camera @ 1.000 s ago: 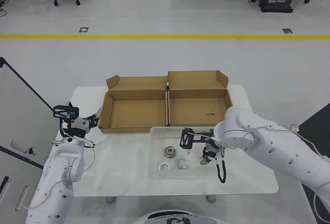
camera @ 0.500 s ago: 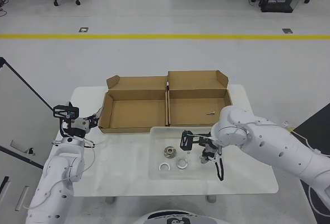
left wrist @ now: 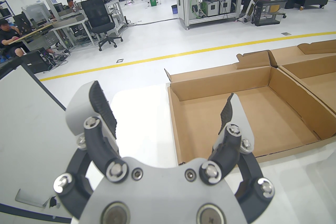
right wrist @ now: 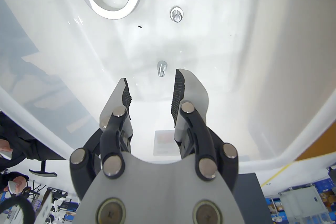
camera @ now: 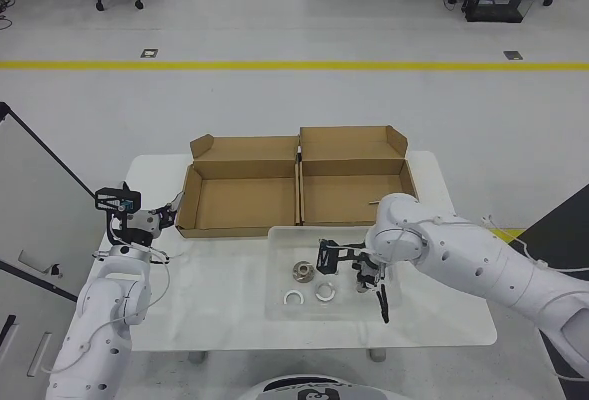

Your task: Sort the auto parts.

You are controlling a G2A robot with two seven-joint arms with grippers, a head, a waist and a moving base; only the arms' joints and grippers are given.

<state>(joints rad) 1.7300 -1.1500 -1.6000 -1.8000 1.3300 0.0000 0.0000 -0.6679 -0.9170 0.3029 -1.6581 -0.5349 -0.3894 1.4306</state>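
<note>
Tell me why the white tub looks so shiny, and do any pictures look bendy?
Right wrist view: light bounces off the white tub as bright patches, and its rim looks bowed by the wide lens; a soft shadow lies round the bolt ahead of the right tool. Left wrist view: the polished floor gleams. Top view: lighting looks even.

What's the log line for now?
right gripper: open, aimed at bolt in tray | left gripper: open, beside left box | bolt: not yet gripped
</note>
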